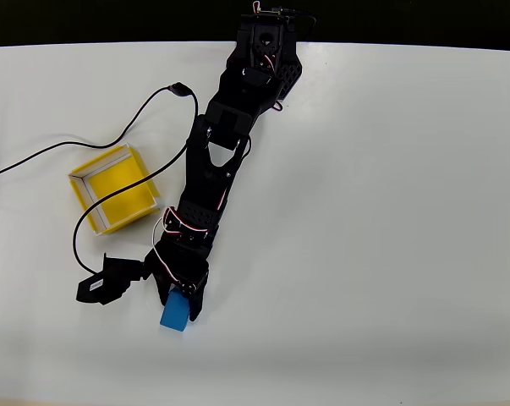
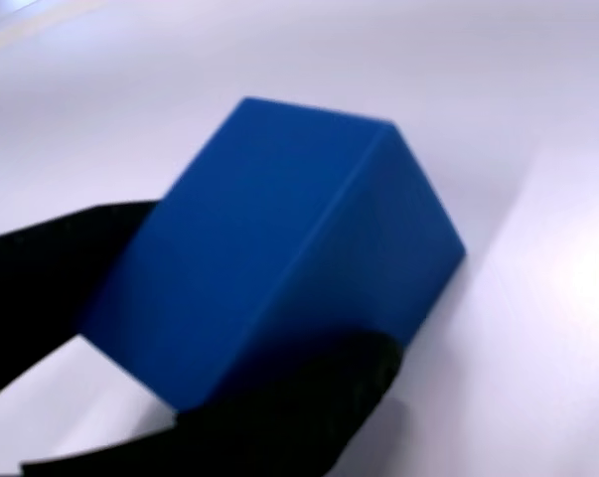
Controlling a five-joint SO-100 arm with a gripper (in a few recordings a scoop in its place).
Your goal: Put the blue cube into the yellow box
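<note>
While no writing shows, the end effector [image 1: 180, 298] pinches the blue cube [image 1: 176, 314], apart from the yellow box [image 1: 115, 187].

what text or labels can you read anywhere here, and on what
None can be read.
Blue cube: plain faces in the wrist view, no print.
Yellow box: no marks in the overhead view.
Arm: no lettering legible at this size.
Table: bare white, no signs.
</note>
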